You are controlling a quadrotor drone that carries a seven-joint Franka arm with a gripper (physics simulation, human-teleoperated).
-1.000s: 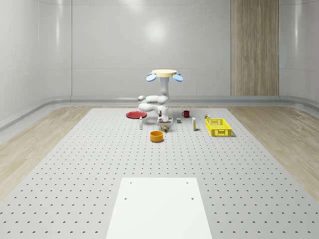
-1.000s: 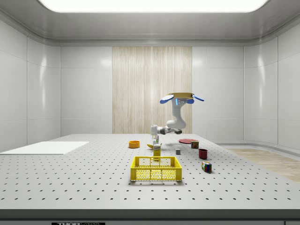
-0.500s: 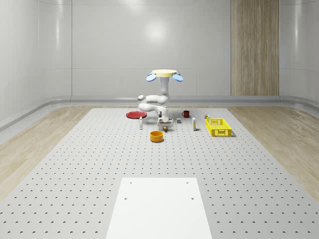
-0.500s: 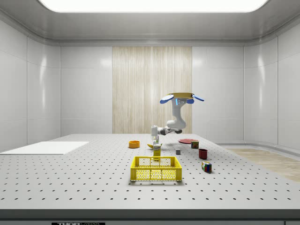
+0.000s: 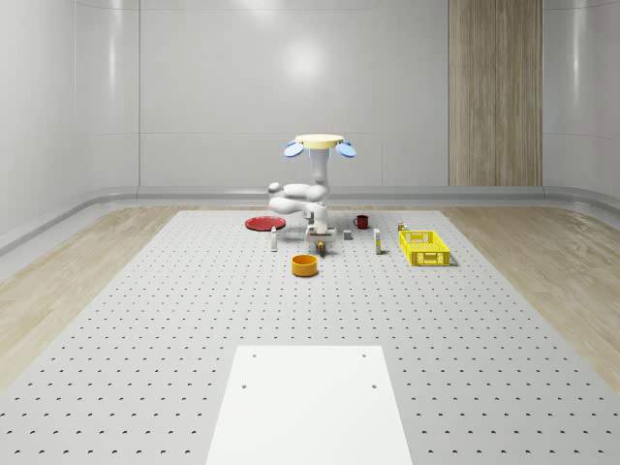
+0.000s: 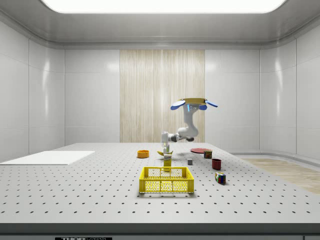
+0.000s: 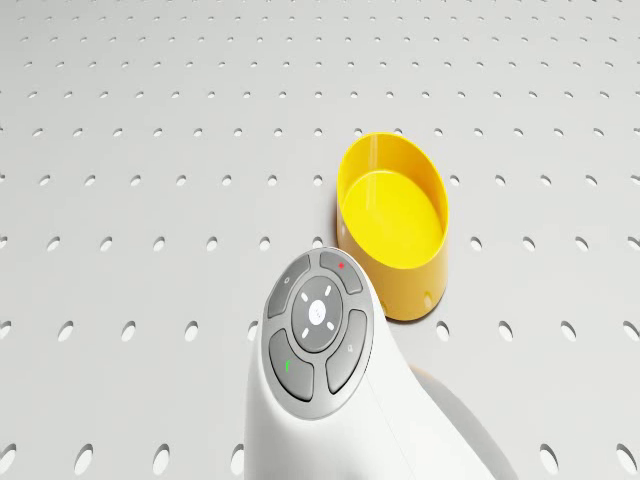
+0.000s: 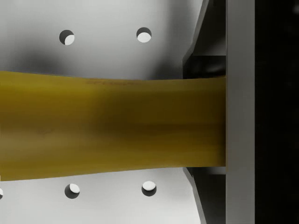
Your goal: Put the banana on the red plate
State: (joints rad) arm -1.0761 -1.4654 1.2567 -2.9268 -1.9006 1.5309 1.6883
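The drone point(image 5: 318, 145) hovers above the far middle of the perforated table, its white arm point(image 7: 320, 340) bent down in front of it. The gripper point(image 6: 165, 149) is shut on the yellow banana point(image 8: 112, 123), which lies crosswise against one dark finger point(image 8: 239, 112). In the side view the banana point(image 6: 163, 152) hangs just above the table surface. The red plate point(image 5: 263, 224) lies flat behind the arm, toward the whole-scene view's left; in the side view the red plate point(image 6: 199, 150) sits below the drone point(image 6: 193, 103).
An orange-yellow bowl point(image 7: 392, 225) stands just in front of the arm. A yellow basket point(image 5: 424, 248), a red mug point(image 5: 361, 221), a small carton point(image 6: 167, 161) and a colour cube point(image 6: 220, 177) stand nearby. A white panel point(image 5: 308, 402) lies at the table's near end.
The fingers have gone from open to shut on the banana. The arm has risen slightly, and the banana has come up off the table with it.
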